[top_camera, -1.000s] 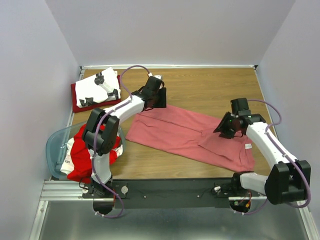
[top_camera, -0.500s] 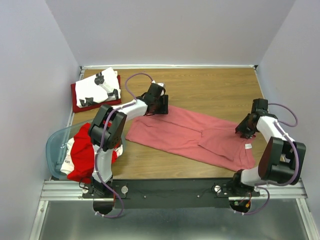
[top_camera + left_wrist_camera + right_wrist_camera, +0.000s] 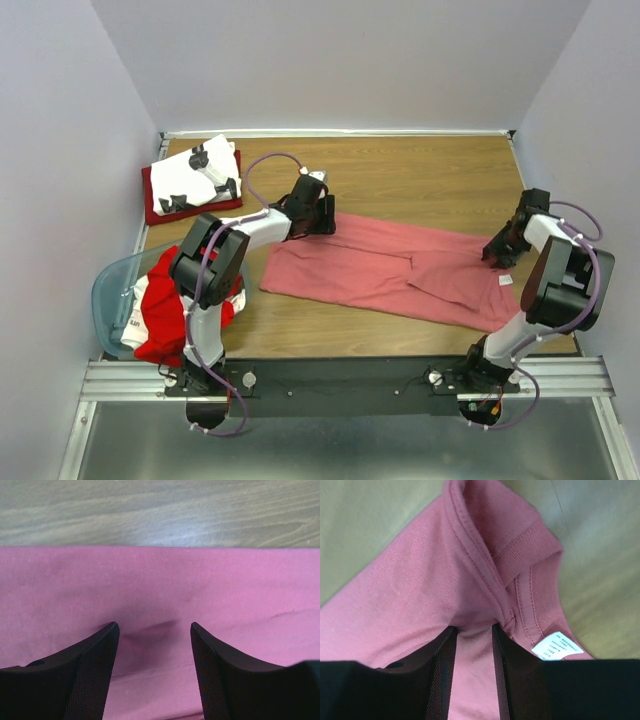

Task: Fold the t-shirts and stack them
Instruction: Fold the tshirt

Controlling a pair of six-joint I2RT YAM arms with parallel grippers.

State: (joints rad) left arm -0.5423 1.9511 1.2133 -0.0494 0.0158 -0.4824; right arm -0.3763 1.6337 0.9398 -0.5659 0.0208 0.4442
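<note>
While the salmon-pink t-shirt (image 3: 390, 270) lies spread mid-bench (image 3: 420, 170), the right end effector (image 3: 473, 628) narrowly pinches its collar (image 3: 520, 555) and the left end effector (image 3: 154, 625) rests wide at the opposite end; flattening seems underway, and next the left must grip before folding

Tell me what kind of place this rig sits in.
Probably a lab test cell: plain walls box in a wood-grain table, with two arms bolted to a metal rail.

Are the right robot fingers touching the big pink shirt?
Touching. The right wrist view shows the fingers pinching a fold of the salmon-pink cloth shirt by its collar.
</note>
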